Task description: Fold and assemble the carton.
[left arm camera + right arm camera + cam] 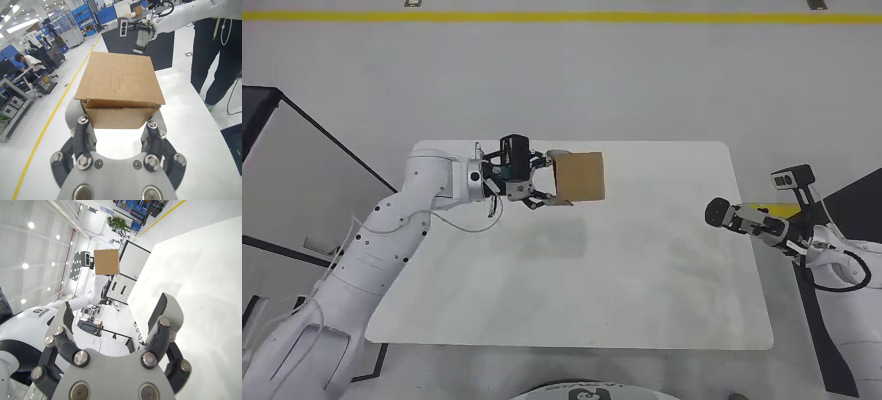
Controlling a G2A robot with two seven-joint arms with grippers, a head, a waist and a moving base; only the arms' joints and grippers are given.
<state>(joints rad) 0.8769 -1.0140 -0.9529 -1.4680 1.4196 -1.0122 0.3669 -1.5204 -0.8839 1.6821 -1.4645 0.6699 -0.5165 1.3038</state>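
A brown cardboard carton, folded into a box, is held above the white table at its back middle part. My left gripper is shut on the carton's near end, one finger on each side wall. In the left wrist view the carton fills the space between the fingers, with a flap edge showing at its near face. My right gripper hangs open by the table's right edge with nothing between its fingers. The carton appears far off in the right wrist view.
A person in dark trousers stands near the table's right end. A dark floor mat lies beyond the table. A dark frame stands left of the table.
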